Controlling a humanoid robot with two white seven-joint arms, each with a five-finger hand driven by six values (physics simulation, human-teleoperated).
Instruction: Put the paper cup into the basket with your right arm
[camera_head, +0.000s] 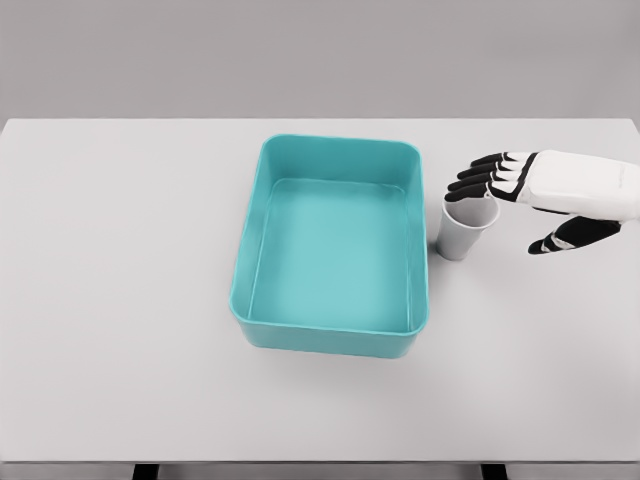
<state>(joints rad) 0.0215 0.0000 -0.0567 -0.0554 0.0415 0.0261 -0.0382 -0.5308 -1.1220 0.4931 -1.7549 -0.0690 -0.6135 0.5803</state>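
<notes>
Right of centre, paper cup (466, 228) stands upright just beside teal basket (330, 245). Right hand (545, 195) spread open at cup's rim, gripping nothing.

Simulated test bench: bare white table (120, 300), blank grey wall (320, 50).

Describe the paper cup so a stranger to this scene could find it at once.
Start at the big teal basket in the middle of the white table. Just outside its right wall, near the far corner, stands the paper cup, upright with its mouth open. It is the only small white-grey thing there, and the right hand reaches over it with open, dark fingers above its rim.
</notes>
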